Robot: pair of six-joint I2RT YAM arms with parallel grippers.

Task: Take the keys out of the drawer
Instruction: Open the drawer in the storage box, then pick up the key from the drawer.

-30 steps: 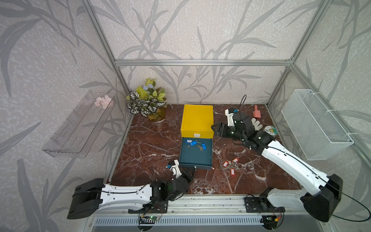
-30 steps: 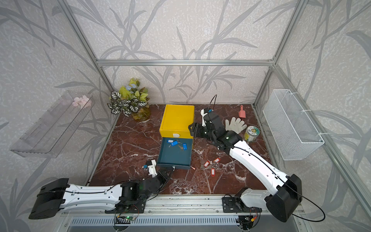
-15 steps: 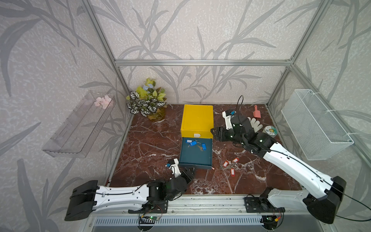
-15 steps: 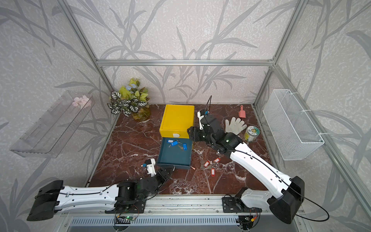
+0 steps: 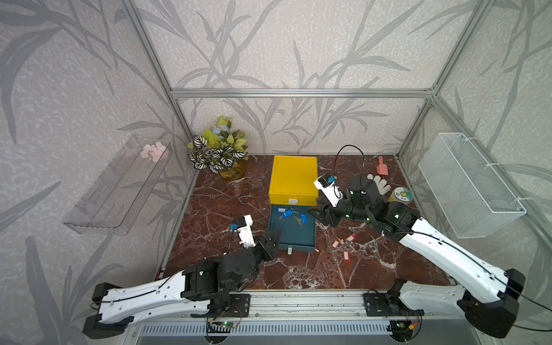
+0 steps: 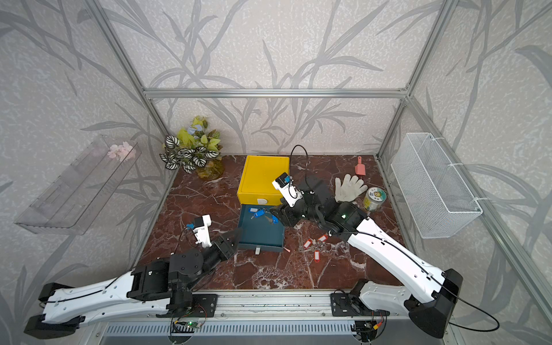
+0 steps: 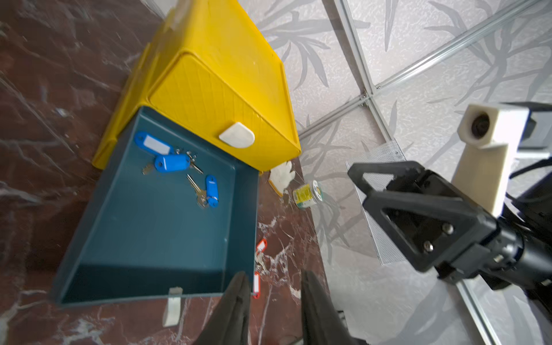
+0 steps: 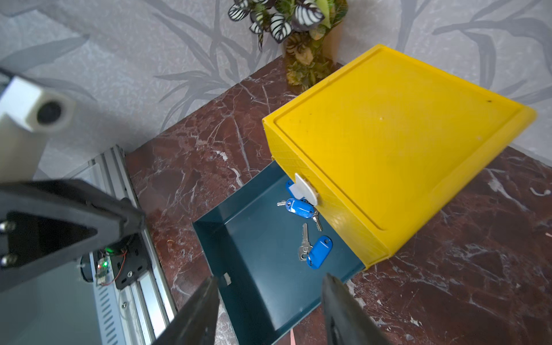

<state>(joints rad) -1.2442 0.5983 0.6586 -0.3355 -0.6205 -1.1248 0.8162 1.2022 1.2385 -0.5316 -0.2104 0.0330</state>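
The teal drawer [image 5: 294, 236] [image 6: 263, 236] stands pulled out of the yellow box [image 5: 294, 176]. Keys with blue tags [image 5: 288, 212] [image 6: 260, 212] [image 7: 171, 162] [image 8: 298, 207] lie at the drawer's back, and one more blue-tagged key [image 7: 211, 191] [image 8: 319, 252] lies beside them. Red-tagged keys [image 5: 342, 245] [image 6: 313, 243] rest on the table right of the drawer. My left gripper [image 5: 273, 239] [image 7: 274, 286] hovers at the drawer's front left corner, open and empty. Over the drawer's right edge my right gripper [image 5: 316, 215] [image 8: 270, 286] is open, holding nothing.
A potted plant [image 5: 219, 155] stands at the back left. A white glove [image 6: 348, 186], a tin [image 6: 375, 198] and a pink scoop [image 6: 360, 167] lie at the back right. A wire basket [image 5: 466, 185] hangs on the right wall and a clear shelf [image 5: 116, 185] on the left.
My left gripper has opened from shut and moved up to the drawer's front left corner. The right gripper came forward to the drawer's right edge, jaws a little narrower.
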